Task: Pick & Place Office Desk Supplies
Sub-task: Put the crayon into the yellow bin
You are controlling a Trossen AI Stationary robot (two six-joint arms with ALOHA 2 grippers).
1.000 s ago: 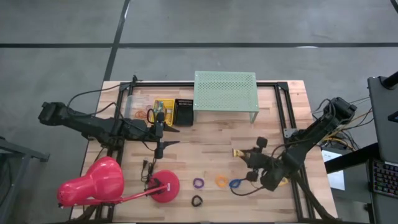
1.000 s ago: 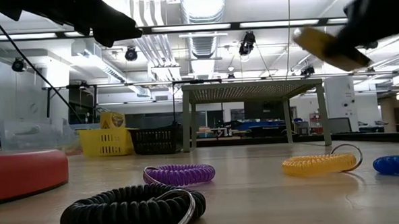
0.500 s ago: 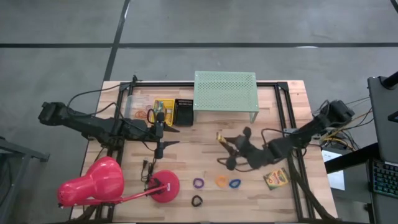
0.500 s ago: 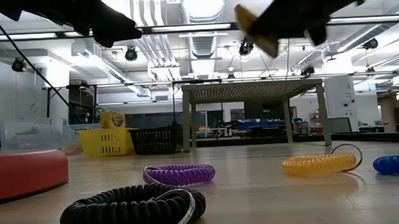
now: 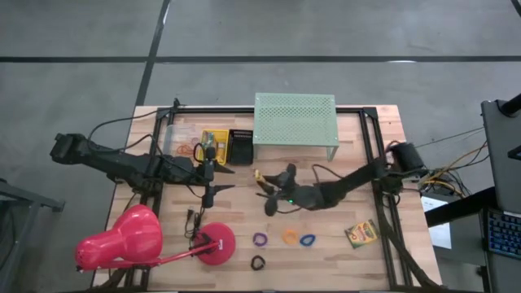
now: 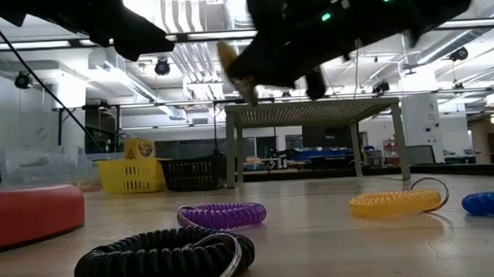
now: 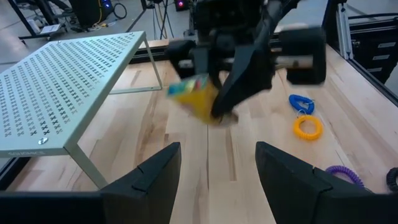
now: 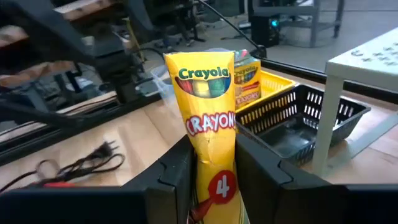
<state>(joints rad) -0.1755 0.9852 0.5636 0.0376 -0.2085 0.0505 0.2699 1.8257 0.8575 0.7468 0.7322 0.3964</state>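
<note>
Wooden table (image 5: 358, 175): mint-green perforated metal shelf (image 5: 295, 119) at the back edge, centre. Pink desk lamp (image 5: 134, 236) at the front left corner. Right gripper (image 5: 264, 189), mid-table and off the surface, clamped on a yellow Crayola crayon box (image 8: 209, 130) (lettering plain in its wrist view). Left gripper (image 5: 221, 177), fingers apart and holding nothing, near the yellow basket (image 5: 213, 146) and black basket (image 5: 240, 146). Second crayon box (image 5: 361, 233) lies near the front right corner. Purple (image 5: 260, 239), orange (image 5: 290, 237), blue (image 5: 307, 240) and black (image 5: 257, 262) coil loops along the front edge.
</note>
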